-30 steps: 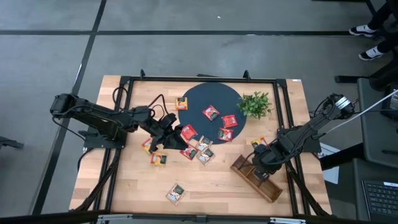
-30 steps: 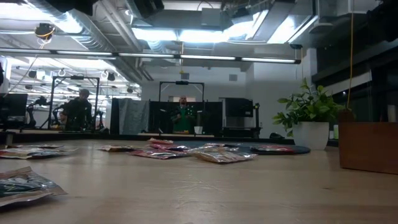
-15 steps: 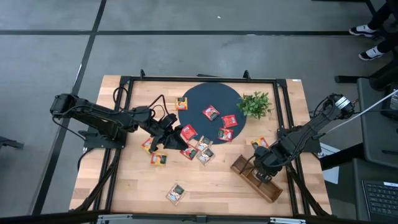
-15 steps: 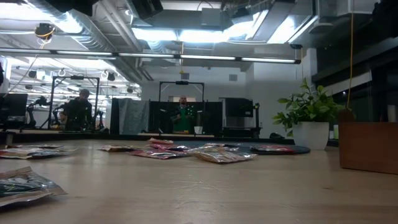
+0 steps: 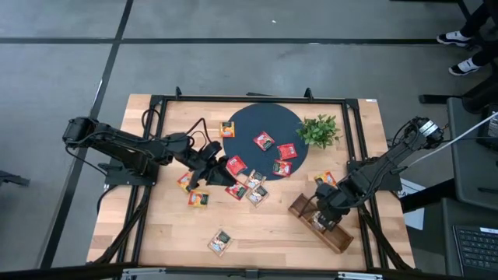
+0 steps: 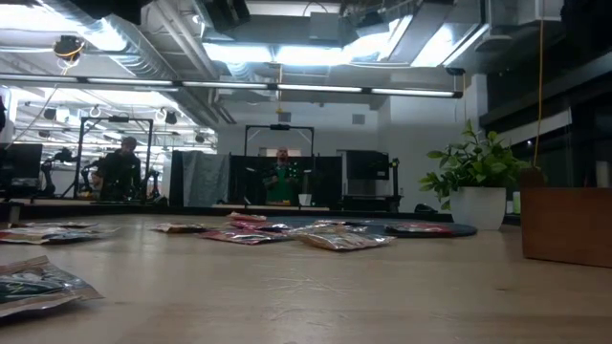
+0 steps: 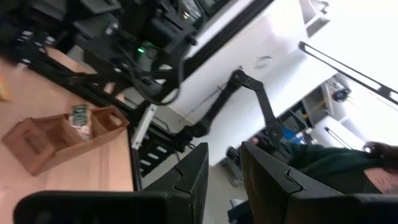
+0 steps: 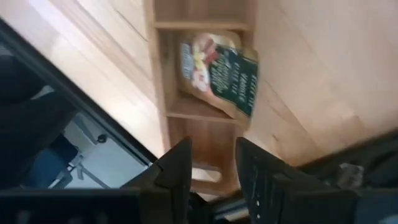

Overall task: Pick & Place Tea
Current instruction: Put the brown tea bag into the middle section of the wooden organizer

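Note:
Several tea packets lie flat on the round dark mat and on the wood beside it, among them a red one, one near my left arm and one by the near edge. A green-and-white packet lies in the middle compartment of the wooden tray, one edge leaning up on the tray's side wall. My right gripper hangs open above that tray, pointing down. My left gripper stands open and level above the packets at the mat's near left edge, nothing between its fingers.
A small green plant in a white pot stands right of the mat. An orange-yellow packet lies on the wood beside my right arm. The table's black frame rails run along its edges. People stand in the room beyond.
My right gripper has tipped a little toward the table's near edge over the tray.

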Motion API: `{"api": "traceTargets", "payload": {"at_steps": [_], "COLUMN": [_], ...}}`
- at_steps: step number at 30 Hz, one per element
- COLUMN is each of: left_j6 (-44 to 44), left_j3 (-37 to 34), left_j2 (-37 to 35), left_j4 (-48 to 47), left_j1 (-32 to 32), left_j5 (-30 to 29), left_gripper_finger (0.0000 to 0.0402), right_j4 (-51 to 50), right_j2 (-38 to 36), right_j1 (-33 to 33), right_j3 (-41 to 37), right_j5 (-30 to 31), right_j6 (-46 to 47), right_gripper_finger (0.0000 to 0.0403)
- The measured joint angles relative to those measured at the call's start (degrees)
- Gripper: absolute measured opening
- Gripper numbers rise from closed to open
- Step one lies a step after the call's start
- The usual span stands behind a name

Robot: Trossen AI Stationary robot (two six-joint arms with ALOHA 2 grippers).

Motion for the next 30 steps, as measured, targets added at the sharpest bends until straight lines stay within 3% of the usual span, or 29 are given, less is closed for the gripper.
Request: {"api": "traceTargets", "payload": {"at_steps": [5, 15, 22, 26, 30], "left_j6": [1.16, 4.49, 3.58, 7.26, 7.73], "left_j3": [0.02, 0.04, 5.49, 11.54, 15.69], "left_j2": [0.00, 2.11, 9.68, 15.68, 21.29], "left_j4": [-5.10, -17.62, -21.79, -31.39, -38.42], "left_j1": [-0.53, -6.51, -9.82, -10.56, -10.45], "left_j5": [-4.41, -24.40, -28.28, -30.46, -31.56], "left_gripper_finger": [0.0090, 0.0089, 0.0049, 0.0011, 0.0004], "right_j4": [5.40, 17.95, 27.24, 28.80, 30.99], "right_j2": [-0.20, -0.22, 0.91, 2.86, 6.27], "right_j1": [-1.96, -12.79, -18.77, -20.28, -21.24], "right_j3": [0.00, 0.02, 0.04, 0.04, 0.04], "right_j5": [5.07, 11.41, 13.93, 15.23, 15.25], "right_j6": [-5.82, -22.29, -25.34, -25.85, -26.56], "right_gripper_finger": [0.0126, 0.0126, 0.0126, 0.0126, 0.0126]}}
